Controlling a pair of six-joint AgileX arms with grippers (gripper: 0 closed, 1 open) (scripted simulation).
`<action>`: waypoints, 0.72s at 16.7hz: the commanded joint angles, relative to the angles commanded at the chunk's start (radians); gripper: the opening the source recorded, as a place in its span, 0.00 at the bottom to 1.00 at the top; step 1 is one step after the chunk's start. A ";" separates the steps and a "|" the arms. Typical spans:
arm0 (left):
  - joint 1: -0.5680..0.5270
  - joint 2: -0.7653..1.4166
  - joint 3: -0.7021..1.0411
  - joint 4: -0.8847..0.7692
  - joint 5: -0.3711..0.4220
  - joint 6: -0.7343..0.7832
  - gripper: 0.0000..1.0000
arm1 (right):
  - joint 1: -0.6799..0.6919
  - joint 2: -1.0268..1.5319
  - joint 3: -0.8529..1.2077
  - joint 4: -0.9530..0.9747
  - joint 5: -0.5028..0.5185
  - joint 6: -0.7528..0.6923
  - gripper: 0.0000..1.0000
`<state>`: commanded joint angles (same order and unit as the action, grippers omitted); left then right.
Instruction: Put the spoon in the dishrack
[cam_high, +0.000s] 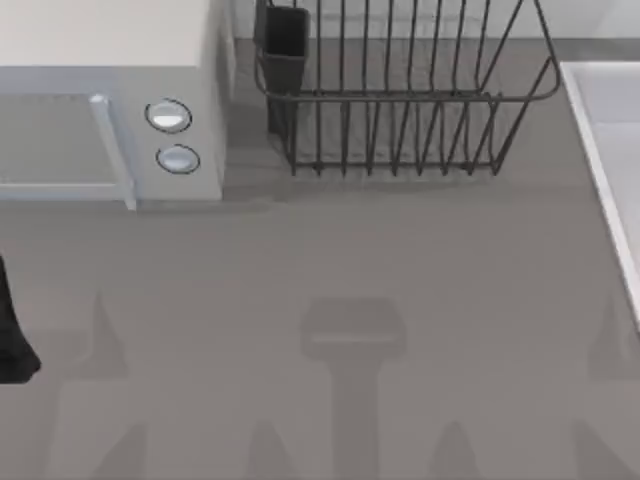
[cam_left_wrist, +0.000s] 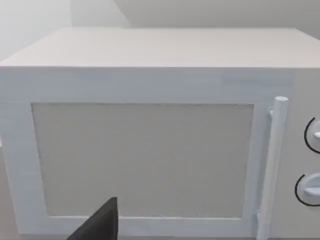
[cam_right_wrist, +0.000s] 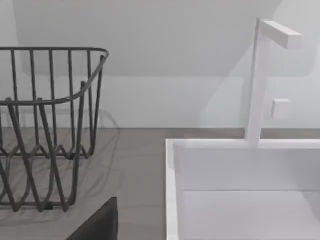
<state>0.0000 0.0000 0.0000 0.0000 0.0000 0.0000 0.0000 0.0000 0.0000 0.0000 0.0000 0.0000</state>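
Dishrack sitting at desk's far edge, cropped; microwave at left, sink at right; left arm possibly parking at left edge, jaw states untellable.

1. The left arm shows as a dark shape at the top view's 9 o'clock edge, low over the counter.
2. In the left wrist view a dark finger of the left gripper rises from about 7 o'clock; how its jaws stand cannot be told.
3. In the right wrist view a dark finger of the right gripper sits likewise at about 7 o'clock; its jaws' stance cannot be told either.
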 joint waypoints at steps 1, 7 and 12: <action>0.000 0.000 0.000 0.000 0.000 0.000 1.00 | 0.000 0.000 0.000 0.000 0.000 0.000 1.00; 0.000 0.000 0.000 0.000 0.000 0.000 1.00 | -0.070 0.164 0.137 -0.147 -0.010 -0.052 1.00; 0.000 0.000 0.000 0.000 0.000 0.000 1.00 | -0.216 0.575 0.388 -0.457 -0.012 -0.166 1.00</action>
<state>0.0000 0.0000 0.0000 0.0000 0.0000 0.0000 -0.2157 0.5748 0.3885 -0.4567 -0.0124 -0.1664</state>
